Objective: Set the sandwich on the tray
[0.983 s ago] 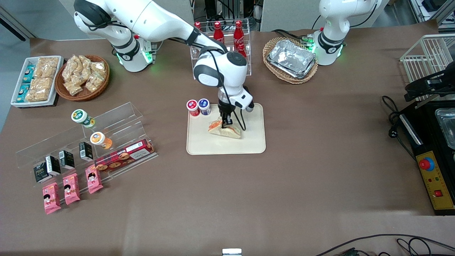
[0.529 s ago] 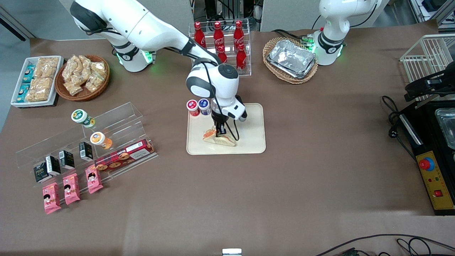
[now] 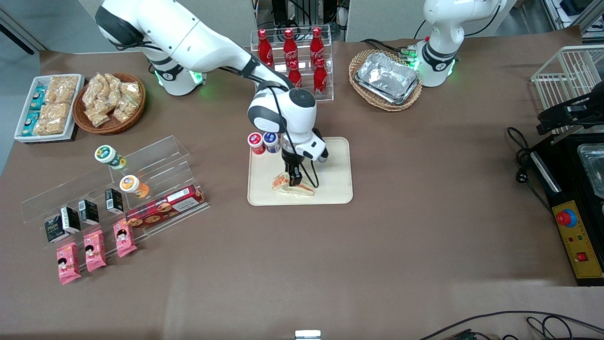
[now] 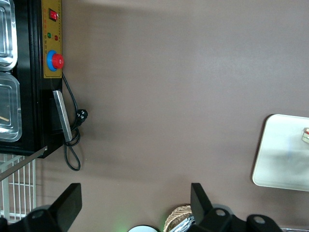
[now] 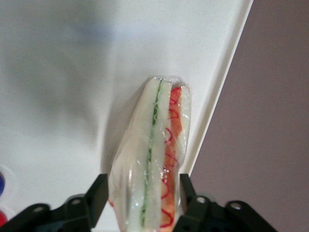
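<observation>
Apparently resting on the tray (image 3: 337, 189) near its front rim, the sandwich (image 3: 292, 185) sits loosely between the opening gripper (image 3: 295, 180) fingers, being released.

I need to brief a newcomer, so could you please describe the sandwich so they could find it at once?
Find the cream tray mid-table. On it, under the right arm's end effector, whose fingers flank it, lies the sandwich: a clear-wrapped pale wedge with orange-red stripes, unlike the two round tubs nearby.

Red cola bottles (image 3: 292, 52) fill a clear rack; foil trays (image 3: 388, 78) sit in a wicker basket (image 3: 359, 63). Two small capped jars (image 3: 263, 141), pink snack packets (image 3: 94, 249) and a red cookie box (image 3: 163, 207) lie nearer the camera.
</observation>
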You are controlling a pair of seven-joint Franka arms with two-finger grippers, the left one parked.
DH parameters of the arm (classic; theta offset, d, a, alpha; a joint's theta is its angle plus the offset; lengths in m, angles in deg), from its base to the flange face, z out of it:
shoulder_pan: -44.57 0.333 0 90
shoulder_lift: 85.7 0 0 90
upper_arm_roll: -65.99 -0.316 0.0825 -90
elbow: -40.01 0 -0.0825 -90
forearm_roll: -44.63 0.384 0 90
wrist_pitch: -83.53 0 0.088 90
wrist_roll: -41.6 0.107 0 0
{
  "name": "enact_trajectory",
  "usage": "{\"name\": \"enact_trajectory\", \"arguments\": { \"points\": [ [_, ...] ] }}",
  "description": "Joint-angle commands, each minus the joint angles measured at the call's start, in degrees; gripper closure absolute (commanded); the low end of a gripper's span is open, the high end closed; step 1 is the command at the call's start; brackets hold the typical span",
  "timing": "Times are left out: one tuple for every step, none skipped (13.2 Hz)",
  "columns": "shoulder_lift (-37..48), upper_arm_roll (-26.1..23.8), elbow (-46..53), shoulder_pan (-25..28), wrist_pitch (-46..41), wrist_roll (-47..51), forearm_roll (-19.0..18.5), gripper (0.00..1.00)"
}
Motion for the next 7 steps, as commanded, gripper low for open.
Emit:
{"name": "enact_trajectory", "arguments": {
  "points": [
    [-0.79, -0.47, 1.04, -1.67, 0.71, 1.58, -0.8, 0.0],
    [-0.35, -0.65, 1.21, -2.72, 0.18, 1.5, 0.6, 0.0],
    [1.04, -0.82, 1.82, -3.34, -1.74, 1.41, 3.92, 0.0],
    [2.54, -0.74, 3.4, -3.86, -5.5, 1.41, 8.56, 0.0],
    [3.68, -0.65, 5.5, -4.83, -9.97, 1.49, 12.53, 0.0],
    [5.08, -0.65, 7.26, -6.14, -13.5, 1.41, 15.18, 0.0],
    [6.67, -0.73, 8.15, -8.42, -15.62, 1.49, 17.55, 0.0]
  ]
}}
